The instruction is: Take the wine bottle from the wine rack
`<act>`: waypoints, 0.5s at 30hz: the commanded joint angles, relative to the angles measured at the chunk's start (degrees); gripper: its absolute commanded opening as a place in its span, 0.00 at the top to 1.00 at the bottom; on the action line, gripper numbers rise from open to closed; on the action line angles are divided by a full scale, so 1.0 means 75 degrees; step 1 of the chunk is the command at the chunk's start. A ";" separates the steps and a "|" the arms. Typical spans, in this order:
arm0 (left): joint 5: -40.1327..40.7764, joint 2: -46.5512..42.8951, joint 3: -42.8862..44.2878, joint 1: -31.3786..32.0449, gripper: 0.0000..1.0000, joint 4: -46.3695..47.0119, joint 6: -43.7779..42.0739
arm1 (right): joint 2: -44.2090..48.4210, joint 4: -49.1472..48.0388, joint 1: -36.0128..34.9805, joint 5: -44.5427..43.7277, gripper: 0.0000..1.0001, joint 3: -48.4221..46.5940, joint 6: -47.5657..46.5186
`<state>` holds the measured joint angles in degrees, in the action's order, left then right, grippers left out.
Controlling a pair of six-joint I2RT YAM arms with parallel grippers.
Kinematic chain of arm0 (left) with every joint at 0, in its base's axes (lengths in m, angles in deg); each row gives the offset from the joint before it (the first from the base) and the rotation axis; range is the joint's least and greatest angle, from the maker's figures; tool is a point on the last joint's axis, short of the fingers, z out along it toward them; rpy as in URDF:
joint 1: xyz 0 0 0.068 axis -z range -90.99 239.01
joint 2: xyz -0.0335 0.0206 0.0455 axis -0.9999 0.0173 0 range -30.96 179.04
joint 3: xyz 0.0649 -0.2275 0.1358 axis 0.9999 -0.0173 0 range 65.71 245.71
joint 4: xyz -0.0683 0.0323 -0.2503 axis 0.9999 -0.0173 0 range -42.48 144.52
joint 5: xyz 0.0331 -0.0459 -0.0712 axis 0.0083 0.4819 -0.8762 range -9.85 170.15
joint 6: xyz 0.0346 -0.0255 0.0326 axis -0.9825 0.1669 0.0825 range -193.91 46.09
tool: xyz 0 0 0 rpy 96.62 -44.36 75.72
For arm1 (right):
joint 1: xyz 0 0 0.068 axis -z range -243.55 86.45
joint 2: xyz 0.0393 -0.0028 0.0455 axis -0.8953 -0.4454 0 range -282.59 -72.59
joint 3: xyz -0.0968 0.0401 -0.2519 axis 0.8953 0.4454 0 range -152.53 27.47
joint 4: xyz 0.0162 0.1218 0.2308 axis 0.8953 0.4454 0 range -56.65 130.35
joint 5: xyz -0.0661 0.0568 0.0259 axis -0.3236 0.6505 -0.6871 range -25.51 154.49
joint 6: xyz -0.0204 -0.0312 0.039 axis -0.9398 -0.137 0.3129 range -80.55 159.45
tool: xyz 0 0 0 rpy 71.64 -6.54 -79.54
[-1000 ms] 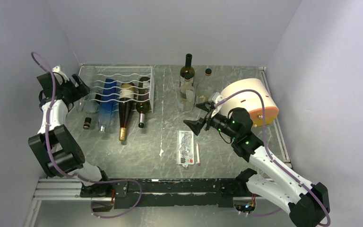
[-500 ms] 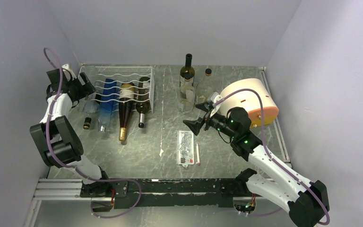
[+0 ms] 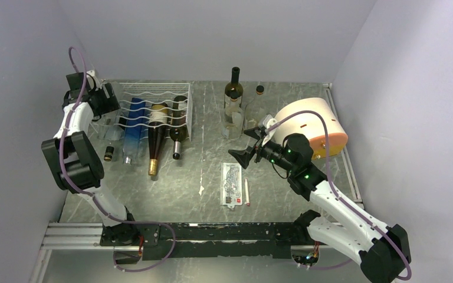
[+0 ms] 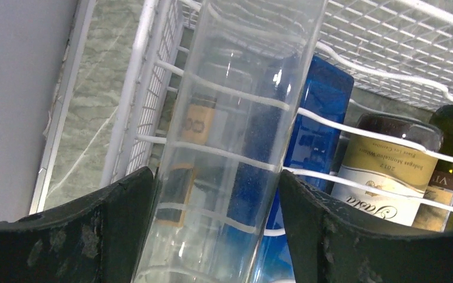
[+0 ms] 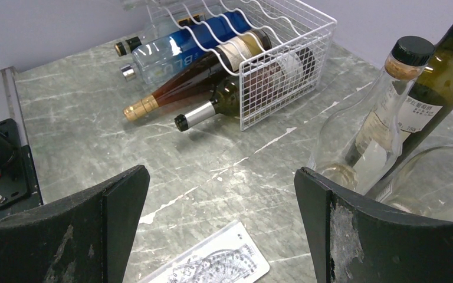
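The wine rack holds four bottles lying abreast. A clear wine bottle lies in the leftmost slot, then a blue bottle, a gold-capped brown bottle and a green bottle. The left gripper is closing around the clear one's body, a finger on each side. The right gripper hangs spread wide over the table, near what look like three standing bottles.
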<state>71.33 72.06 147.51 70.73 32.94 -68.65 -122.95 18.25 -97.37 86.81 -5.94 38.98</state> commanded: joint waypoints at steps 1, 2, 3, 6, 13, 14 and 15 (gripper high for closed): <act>-0.0420 -0.0008 -0.0183 0.0070 0.17 0.0097 -0.0198 | -0.0011 -0.0024 -0.0014 -0.0012 0.01 -0.0005 -0.0084; -0.0458 -0.0016 -0.0272 0.0065 0.17 0.0135 -0.0241 | -0.0021 -0.0006 -0.0015 -0.0012 0.01 -0.0020 -0.0079; -0.0546 -0.0021 -0.0388 0.0070 0.17 0.0184 -0.0293 | -0.0015 0.0007 -0.0021 -0.0012 0.01 -0.0015 -0.0078; -0.0512 -0.0087 -0.0526 0.0065 0.27 0.0171 -0.0250 | -0.0008 0.0029 -0.0024 -0.0012 0.01 -0.0022 -0.0079; -0.0581 -0.0979 -0.0744 0.0068 0.52 0.0345 0.0190 | 0.0063 0.0299 -0.0032 -0.0049 0.01 -0.0269 -0.0041; -0.0700 -0.1129 -0.0746 0.0053 0.57 0.0322 0.0292 | 0.0077 0.0311 -0.0037 -0.0061 0.01 -0.0303 -0.0007; -0.0843 -0.1223 -0.0757 0.0054 0.63 0.0288 0.0392 | 0.0085 0.0329 -0.0039 -0.0100 0.01 -0.0349 0.0070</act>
<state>69.12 67.61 142.20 70.75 34.97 -68.98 -123.13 19.68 -97.37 86.79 -6.15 38.98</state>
